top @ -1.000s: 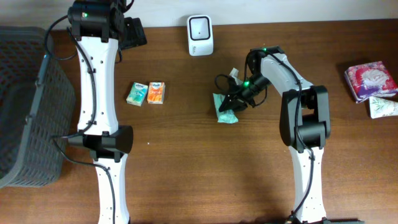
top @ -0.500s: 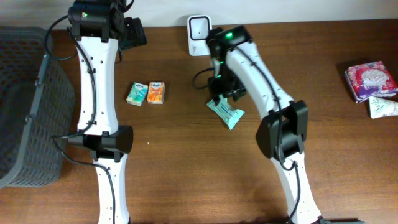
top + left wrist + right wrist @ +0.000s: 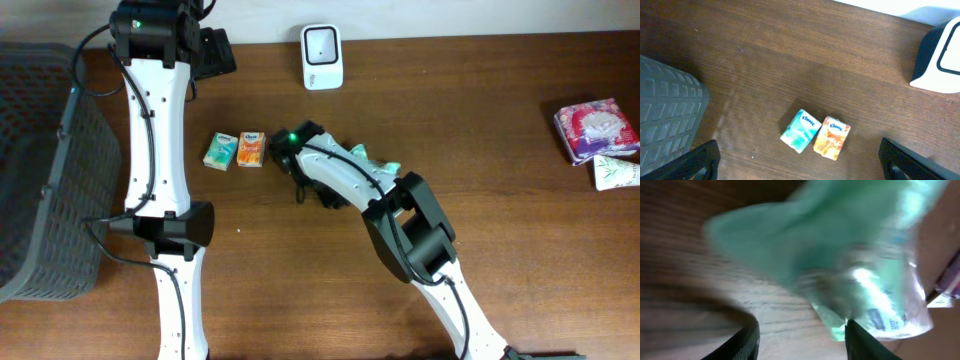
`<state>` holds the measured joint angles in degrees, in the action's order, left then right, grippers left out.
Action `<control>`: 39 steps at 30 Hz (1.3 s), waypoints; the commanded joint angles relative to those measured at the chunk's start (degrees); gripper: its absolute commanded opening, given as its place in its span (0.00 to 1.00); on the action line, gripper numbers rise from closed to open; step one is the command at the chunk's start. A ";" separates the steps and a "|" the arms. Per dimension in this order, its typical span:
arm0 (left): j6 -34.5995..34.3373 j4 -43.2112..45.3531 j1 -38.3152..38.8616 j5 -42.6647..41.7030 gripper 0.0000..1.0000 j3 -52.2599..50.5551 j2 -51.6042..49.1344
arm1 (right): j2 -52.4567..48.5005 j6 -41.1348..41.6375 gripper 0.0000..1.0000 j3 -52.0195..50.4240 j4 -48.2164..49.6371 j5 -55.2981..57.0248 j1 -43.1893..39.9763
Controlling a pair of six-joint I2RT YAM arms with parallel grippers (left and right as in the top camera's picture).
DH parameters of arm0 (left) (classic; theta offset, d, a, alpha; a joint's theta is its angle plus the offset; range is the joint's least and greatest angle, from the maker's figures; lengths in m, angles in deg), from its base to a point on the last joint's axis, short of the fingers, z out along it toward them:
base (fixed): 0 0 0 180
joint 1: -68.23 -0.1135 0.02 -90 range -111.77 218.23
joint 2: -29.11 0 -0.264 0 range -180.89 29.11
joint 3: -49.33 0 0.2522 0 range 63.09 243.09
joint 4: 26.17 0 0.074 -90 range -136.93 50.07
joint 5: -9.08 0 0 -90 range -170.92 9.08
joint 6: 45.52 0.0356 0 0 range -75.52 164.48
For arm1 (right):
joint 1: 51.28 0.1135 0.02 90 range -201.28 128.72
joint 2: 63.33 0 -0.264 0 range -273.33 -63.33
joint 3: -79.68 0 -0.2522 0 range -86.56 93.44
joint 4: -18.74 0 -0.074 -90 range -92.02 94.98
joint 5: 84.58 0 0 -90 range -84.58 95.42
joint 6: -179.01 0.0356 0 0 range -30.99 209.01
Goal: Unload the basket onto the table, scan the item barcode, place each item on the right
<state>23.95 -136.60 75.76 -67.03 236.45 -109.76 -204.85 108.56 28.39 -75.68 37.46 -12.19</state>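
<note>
The item, a green plastic packet (image 3: 840, 245), fills the upper part of the right wrist view, blurred and lying on the wooden table. My right gripper (image 3: 800, 325) is open just short of it, with bare wood between the fingers. The right fingertip (image 3: 852, 330) reaches the packet's near edge. From overhead, only a corner of the green packet (image 3: 381, 165) shows past the right arm (image 3: 345, 180), which lies across the table's middle. The white barcode scanner (image 3: 322, 57) stands at the back edge. My left gripper (image 3: 797, 160) hangs wide open and empty, high above the table.
Two small tissue packs, teal (image 3: 220, 150) and orange (image 3: 251, 149), lie side by side left of the right arm. A dark mesh basket (image 3: 40, 170) fills the left edge. A red-and-white pack (image 3: 597, 130) and a white-green packet (image 3: 616, 172) lie at the far right.
My right gripper has let go of the green packet and opened. The right arm swung up by the scanner, then left and low across the table. The left arm has not moved.
</note>
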 commanded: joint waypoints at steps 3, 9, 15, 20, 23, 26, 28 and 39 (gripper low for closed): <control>0.28 -0.07 0.20 0.02 0.99 0.11 0.24 | 0.02 0.92 0.50 -1.40 1.84 7.15 0.02; 0.31 -0.07 0.20 0.02 0.99 0.11 0.24 | 0.90 5.01 0.51 -1.33 0.09 19.26 0.81; 0.31 -0.07 0.20 0.02 0.99 0.11 0.24 | 0.94 -9.27 0.52 -0.20 10.32 10.75 0.24; 0.31 -0.04 0.22 0.02 0.99 0.11 0.24 | 0.79 -9.88 0.52 -0.20 11.74 2.27 -5.62; 0.31 -0.07 0.24 0.02 0.99 0.11 0.24 | 0.57 -12.07 0.27 -0.31 12.20 -2.47 -8.09; 0.31 -0.07 0.22 0.02 0.99 0.11 0.24 | 0.87 -12.04 0.04 1.64 10.73 -10.40 -9.57; 0.28 -0.07 0.22 0.02 0.99 0.11 0.24 | 1.33 -14.95 0.04 12.55 4.00 -28.65 -13.44; 0.31 -0.04 0.22 0.02 0.99 0.11 0.24 | 0.81 -24.52 0.35 -3.41 1.90 -80.61 -45.29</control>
<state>23.95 -136.62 75.76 -67.03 236.45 -109.76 -204.74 80.45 25.25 -73.65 -47.48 -52.93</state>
